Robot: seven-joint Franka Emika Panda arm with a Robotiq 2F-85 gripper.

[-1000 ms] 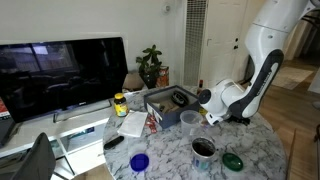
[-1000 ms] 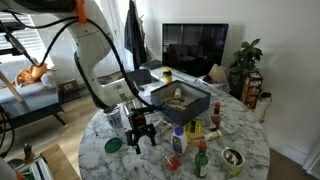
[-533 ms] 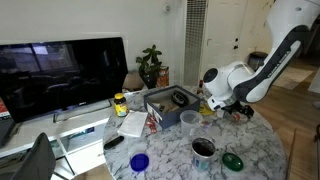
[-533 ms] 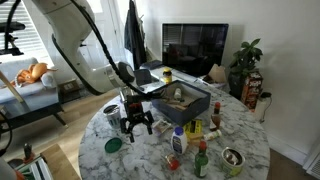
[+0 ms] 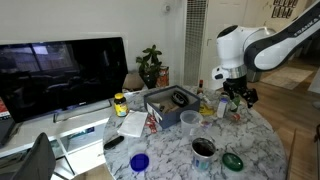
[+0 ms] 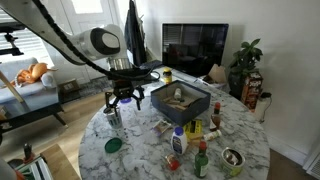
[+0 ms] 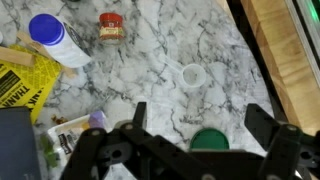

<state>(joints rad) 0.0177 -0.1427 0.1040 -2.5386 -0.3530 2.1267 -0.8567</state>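
In an exterior view, the robot's claw hangs spread wide and empty above a cluttered marble table, with a green lid lying flat below it near the table's rim. In an exterior view, the claw hovers over the table, and the green lid lies just beside a cup, closer to the edge. The wrist view looks down between the parted fingers at the green lid, with a white scoop near it on the marble.
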